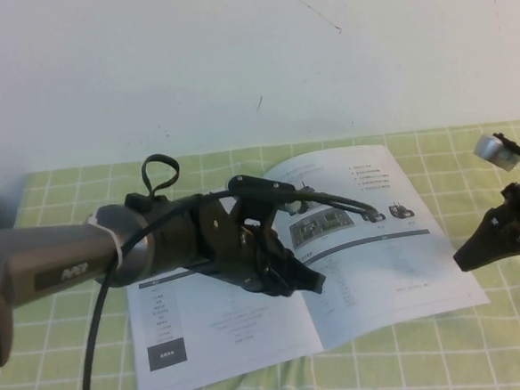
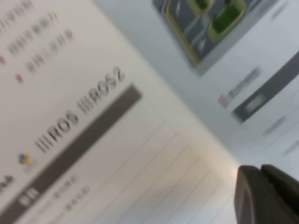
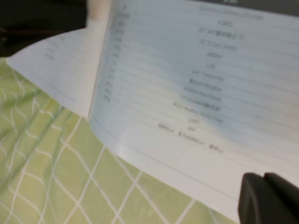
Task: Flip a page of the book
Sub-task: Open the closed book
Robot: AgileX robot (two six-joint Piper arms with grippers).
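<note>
Book: your book (image 1: 337, 270) lies open and flat on the green checked tablecloth (image 1: 485, 349), spine running down the middle, both halves showing print.

Page: the page (image 1: 379, 240) with the robot photos and the green board picture is the right-hand leaf, lying down, its outer edge nearest your right arm.

Left gripper: your left gripper (image 1: 312, 281) is out over the middle of the book, tip low by the spine; in the left wrist view the fingers (image 2: 266, 196) look pressed together with nothing between them.

Right gripper: your right gripper (image 1: 465, 259) hangs just off the page's outer edge, over the cloth, jaws closed and empty, pointing in at the paper.

Step, as I read it: nothing lifted yet; the page is all still to turn.

Risk one: go at that edge with closed jaws and you'll shove the whole book sideways, not lift a sheet.

Risk two: the paper looks thin and glossy, so a pinch could slip, or catch two leaves.

Risk three: your left arm sits right over the landing side, so a turning page could foul on it.
</note>
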